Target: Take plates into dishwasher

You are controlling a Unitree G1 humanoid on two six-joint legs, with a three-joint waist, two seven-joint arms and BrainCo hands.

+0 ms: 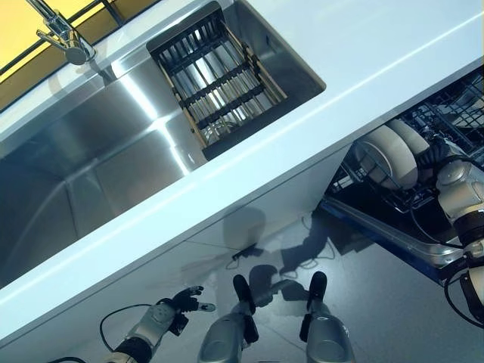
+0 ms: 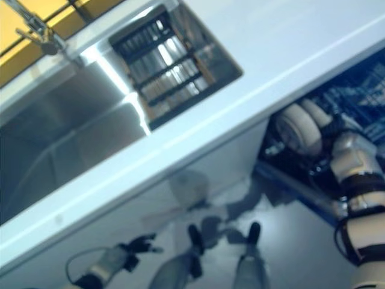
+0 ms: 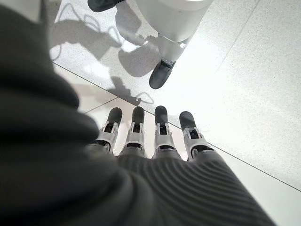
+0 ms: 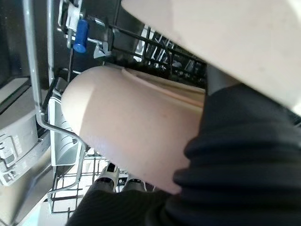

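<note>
Left eye view: plates (image 1: 389, 155) upright in dishwasher rack (image 1: 454, 113), right of frame, under counter (image 1: 318, 144). Right hand (image 1: 431, 155) at plates, fingers hidden behind them, grip unreadable. Left hand (image 1: 185, 300) bottom left, fingers straight, empty. Sink (image 1: 98, 151) with drainer (image 1: 219, 79) upper left, faucet (image 1: 64, 34) at corner.

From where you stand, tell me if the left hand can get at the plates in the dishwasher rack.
Probably not. The left hand hangs low over the floor, fingers straight, at the far side from the dishwasher rack, where the right hand is already at the plates.

Bright daylight glares off the brushed steel sink basin (image 1: 113, 144); soft shadows pool on the glossy grey floor (image 1: 363, 302); the right eye view is blurred.
</note>
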